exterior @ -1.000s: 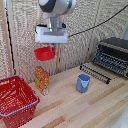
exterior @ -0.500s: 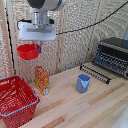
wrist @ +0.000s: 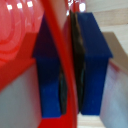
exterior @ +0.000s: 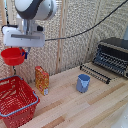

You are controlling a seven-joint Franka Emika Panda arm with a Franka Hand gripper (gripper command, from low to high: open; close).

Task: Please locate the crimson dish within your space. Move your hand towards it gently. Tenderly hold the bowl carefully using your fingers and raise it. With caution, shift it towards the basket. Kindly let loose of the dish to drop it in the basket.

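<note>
Claw carried bowl above basket.

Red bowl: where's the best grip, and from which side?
The rim wall. The red bowl is shallow and open-topped with a thin edge, so one finger goes inside and one outside, coming from above. The gripper holds it that way now: the wrist view shows the blue fingers pinching the rim.

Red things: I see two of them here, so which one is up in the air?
The small red bowl, pinched by its rim in the gripper jaws. The big red wire basket sits on the wooden table below.
</note>
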